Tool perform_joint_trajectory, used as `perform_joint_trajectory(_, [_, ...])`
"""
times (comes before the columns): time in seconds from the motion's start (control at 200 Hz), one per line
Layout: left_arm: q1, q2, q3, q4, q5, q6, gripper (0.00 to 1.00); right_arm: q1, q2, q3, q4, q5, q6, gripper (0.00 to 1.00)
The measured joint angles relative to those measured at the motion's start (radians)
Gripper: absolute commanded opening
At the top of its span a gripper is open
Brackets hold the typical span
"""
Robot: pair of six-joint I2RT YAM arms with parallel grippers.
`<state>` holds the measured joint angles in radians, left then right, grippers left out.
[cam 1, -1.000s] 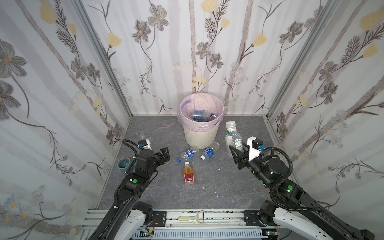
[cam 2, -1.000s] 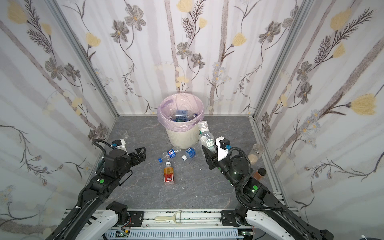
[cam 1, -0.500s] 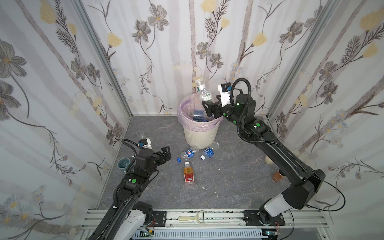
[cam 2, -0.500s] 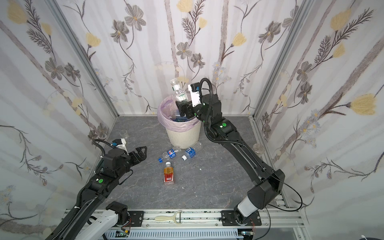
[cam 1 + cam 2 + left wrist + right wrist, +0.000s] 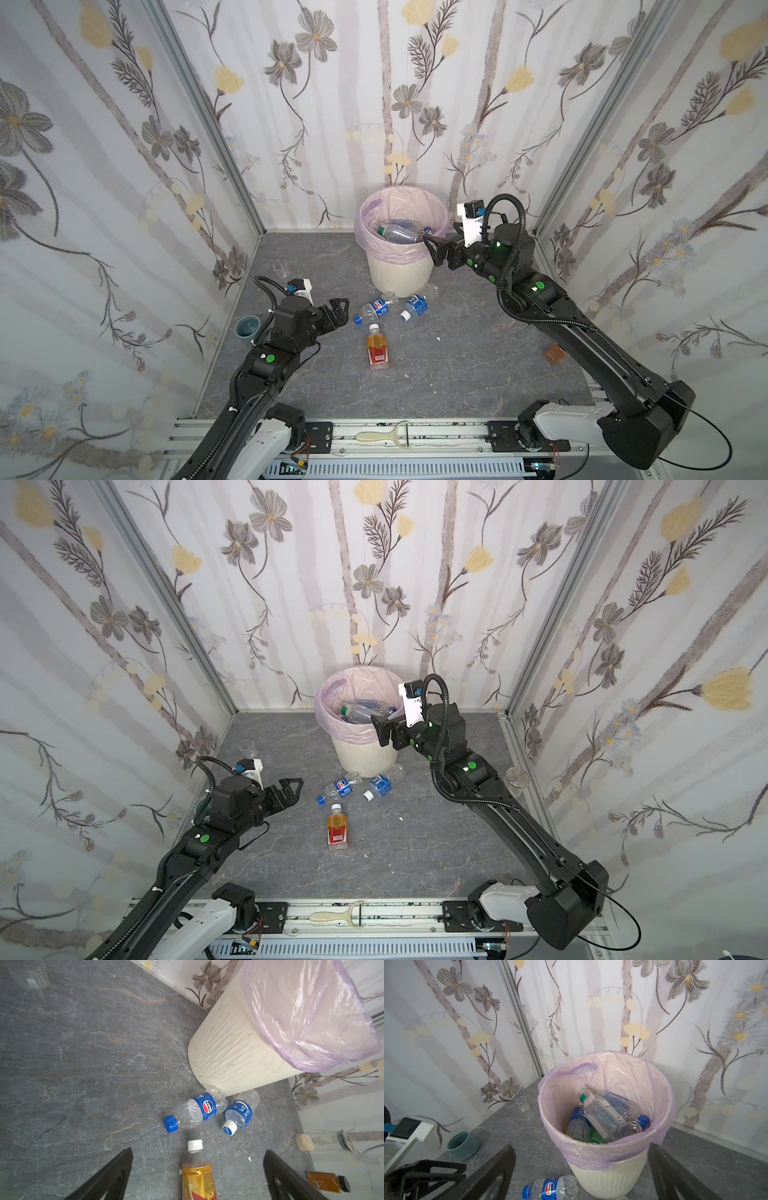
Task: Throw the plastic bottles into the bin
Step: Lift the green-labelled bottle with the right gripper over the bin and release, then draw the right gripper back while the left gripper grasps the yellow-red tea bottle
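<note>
The bin (image 5: 401, 266) (image 5: 365, 754) stands at the back middle, cream-white with a pink bag over its rim. Several plastic bottles (image 5: 600, 1113) lie inside it. On the floor in front lie a clear Pepsi bottle (image 5: 376, 306) (image 5: 197, 1110), a blue-label bottle with a white cap (image 5: 415, 306) (image 5: 239, 1114) and an orange-red bottle (image 5: 377, 348) (image 5: 197, 1176). My right gripper (image 5: 431, 250) (image 5: 581, 1145) hangs open and empty just outside the bin's right rim. My left gripper (image 5: 341, 312) (image 5: 198, 1151) is open and empty, low, left of the floor bottles, facing the orange-red one.
A grey-teal cup (image 5: 247, 330) and a clear plastic cup (image 5: 281, 269) stand by the left wall. A brown jar (image 5: 555, 353) lies at the right, near a glass jar with a metal lid (image 5: 517, 777). A peeler (image 5: 382, 436) rests on the front rail.
My right arm swung from the front right up over the bin with a clear bottle, opened and let it go. The bottle now lies in the bin. The left arm moved slightly to the right.
</note>
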<state>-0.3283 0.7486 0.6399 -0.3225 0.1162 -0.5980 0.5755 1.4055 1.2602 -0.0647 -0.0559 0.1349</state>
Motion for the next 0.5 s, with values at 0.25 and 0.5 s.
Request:
perform_joint_trajectory(0.25, [-0.022,0.010,-0.050,-0.003,0.092,0.000,0.98,-0.020,-0.181,-0.272,0.086,0.046,0.014,1.00])
perform_joint_trajectory(0.5, [-0.113,0.037,-0.086,-0.004,0.120,-0.012,0.98,-0.051,-0.328,-0.525,0.165,0.067,0.071,1.00])
